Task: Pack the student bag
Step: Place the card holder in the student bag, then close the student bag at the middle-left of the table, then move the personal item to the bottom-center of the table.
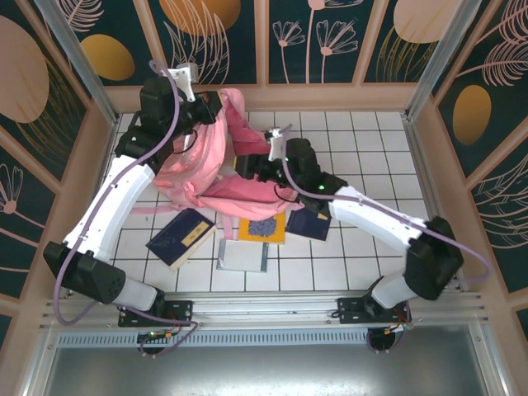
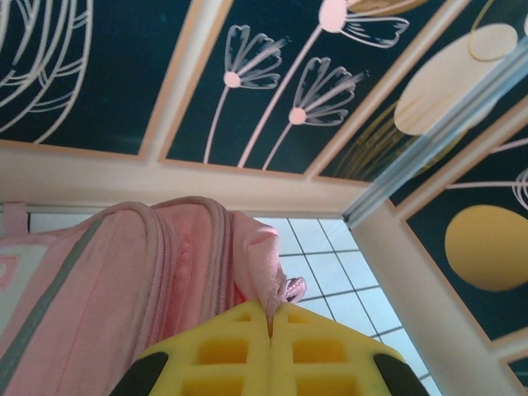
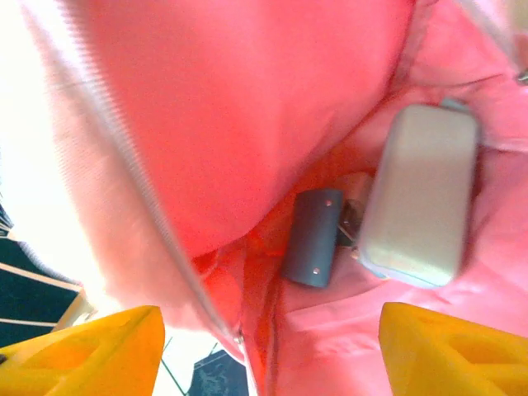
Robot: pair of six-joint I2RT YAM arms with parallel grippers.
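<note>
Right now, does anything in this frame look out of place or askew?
Nothing spilled or damaged. The student bag hangs slumped from the left gripper, jaws shut on its fabric; the yellow book lies skewed, overlapping the grey book.

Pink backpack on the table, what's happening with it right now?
The left gripper is shut on the top edge of the backpack, holding it up. The right gripper is open and reaches into the bag's mouth, where a pale grey case and a small dark item lie. A blue book, a yellow book and a grey book lie outside on the table.
</note>
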